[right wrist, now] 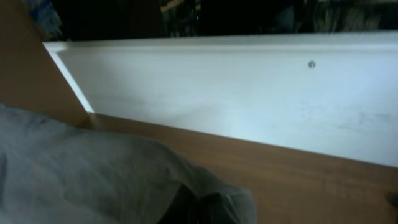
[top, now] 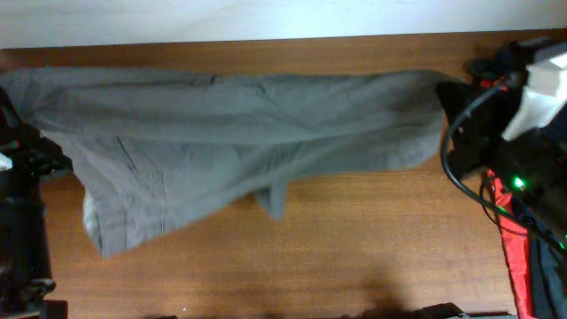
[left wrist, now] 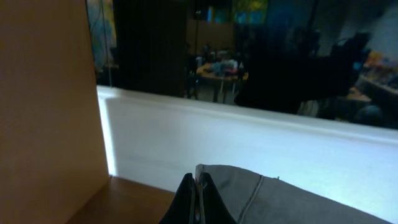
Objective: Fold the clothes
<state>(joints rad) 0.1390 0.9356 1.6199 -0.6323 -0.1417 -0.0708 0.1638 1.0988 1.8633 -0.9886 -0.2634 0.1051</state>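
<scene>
The left gripper (left wrist: 196, 200) is clenched, its two dark fingers pressed together on a stitched edge of the grey-olive shorts (top: 239, 142). In the left wrist view the cloth runs off to the right of the fingers. The right gripper (right wrist: 200, 208) is also closed tight on the shorts. The fabric is bunched over and around its dark fingers, so little of them shows.

Seen from above, the shorts are stretched wide between the two arms along the far edge of the wooden bench (top: 354, 257). They reach from the far-left corner almost to the far-right corner. The upper edge of the cloth is pulled fairly straight. The lower part sags toward the middle of the bench, deepest on the left, with a small flap hanging near the centre. Whether the cloth rests on the wood or hangs just above it cannot be told.

A white wall (top: 266, 18) runs behind the far edge. At the right edge of the bench lies a red garment (top: 514, 257), with a navy-blue garment (top: 549, 283) just beside it. A wooden panel (left wrist: 43, 93) stands at the left in the left wrist view.
</scene>
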